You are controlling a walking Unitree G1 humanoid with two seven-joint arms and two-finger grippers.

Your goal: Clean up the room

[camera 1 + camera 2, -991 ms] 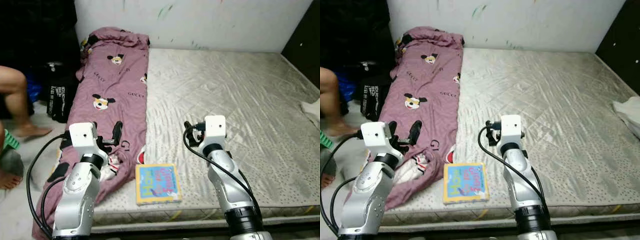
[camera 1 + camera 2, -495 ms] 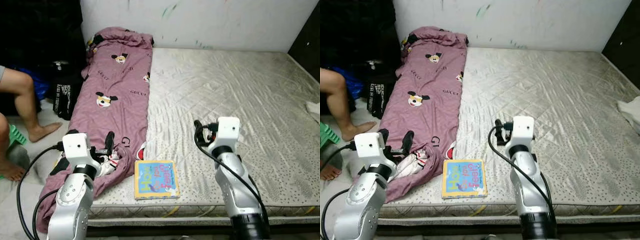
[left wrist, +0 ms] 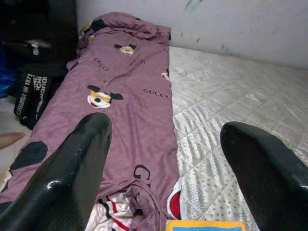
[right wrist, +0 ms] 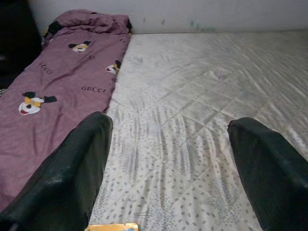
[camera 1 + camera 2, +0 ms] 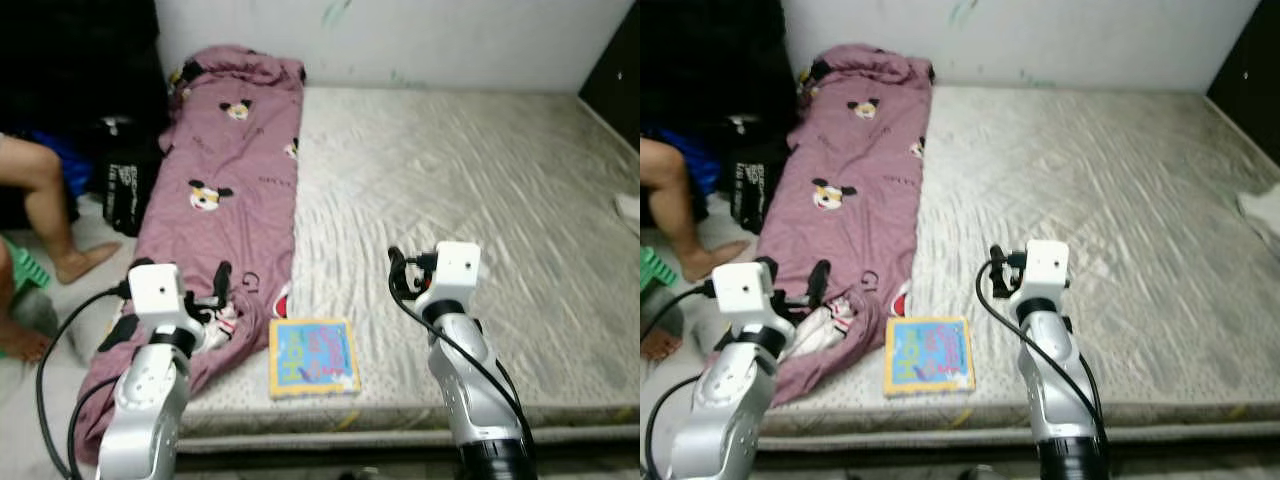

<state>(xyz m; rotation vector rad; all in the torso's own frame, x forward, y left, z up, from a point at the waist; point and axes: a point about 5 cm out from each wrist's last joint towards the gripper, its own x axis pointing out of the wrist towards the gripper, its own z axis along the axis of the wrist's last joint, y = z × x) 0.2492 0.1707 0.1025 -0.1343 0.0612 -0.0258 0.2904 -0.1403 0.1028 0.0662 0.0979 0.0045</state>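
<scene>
At the far left a person's bare leg (image 5: pixel 45 200) rests on the floor beside a black printed bag (image 5: pixel 125 190), well apart from the robot. Next comes the long mauve blanket with cartoon-mouse print (image 5: pixel 235 170), which lies along the left edge of the pale quilted mattress (image 5: pixel 480 180); its near end is bunched and hangs over the mattress side. The left gripper (image 5: pixel 213 295) hovers well above that bunched end, its two black fingers (image 3: pixel 82 159) spread wide with nothing between them.

Just right of the blanket's near end, a square children's book with a blue and yellow cover (image 5: pixel 314 357) lies flat near the front edge of the mattress, touching neither gripper. The right gripper (image 5: pixel 400 270) is held over bare mattress beyond the book, its fingers equally wide apart and empty. A bit of white cloth (image 5: pixel 630 208) lies at the far right edge.

The step in hand looks like an approach to the first pick, most likely the book or the blanket. For the book, the robot would do well to lower a gripper to one edge and slide a finger under it, since a flat cover on soft padding gives little to pinch. For the blanket, clamping a thick fold should hold better than a single layer.
</scene>
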